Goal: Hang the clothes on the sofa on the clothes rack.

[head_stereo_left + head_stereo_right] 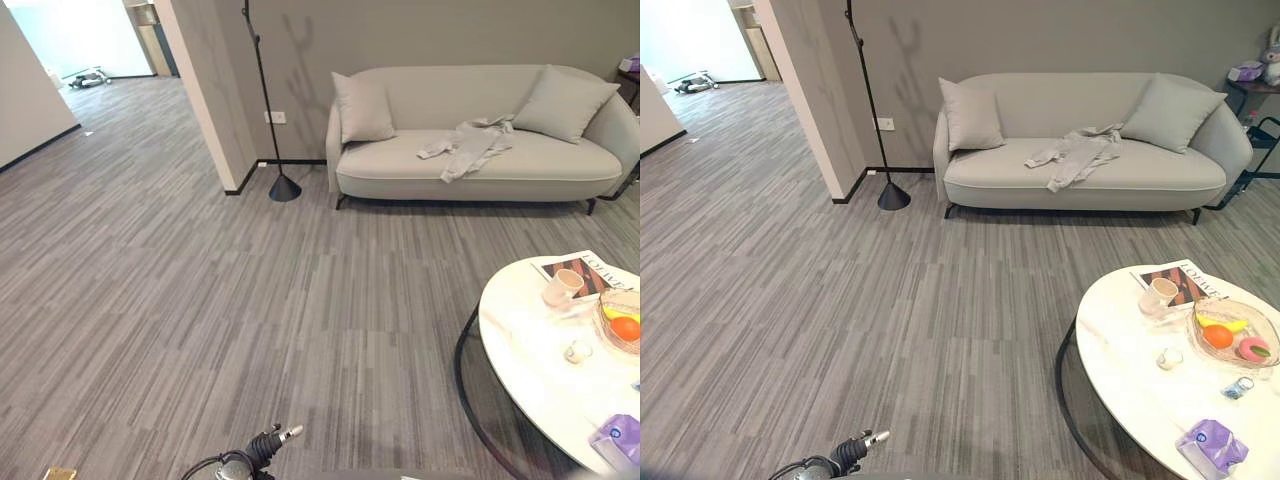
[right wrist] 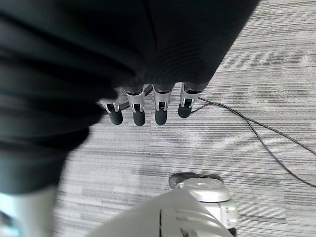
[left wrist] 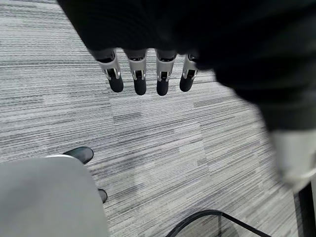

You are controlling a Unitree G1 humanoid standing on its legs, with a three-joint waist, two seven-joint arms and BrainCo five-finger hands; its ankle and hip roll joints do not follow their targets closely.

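Clothes (image 1: 468, 146) crumpled on sofa (image 1: 480, 170), untouched.

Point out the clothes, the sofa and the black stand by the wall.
clothes (image 1: 468, 145), left eye view, middle of the crumpled grey fabric.
sofa (image 1: 560, 160), left eye view, bare seat cushion right of the clothes.
black stand (image 1: 284, 188), left eye view, cone-shaped base on the floor.

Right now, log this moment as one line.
grey garment: lying on sofa | left hand: open, empty | right hand: open, empty | rack: bare
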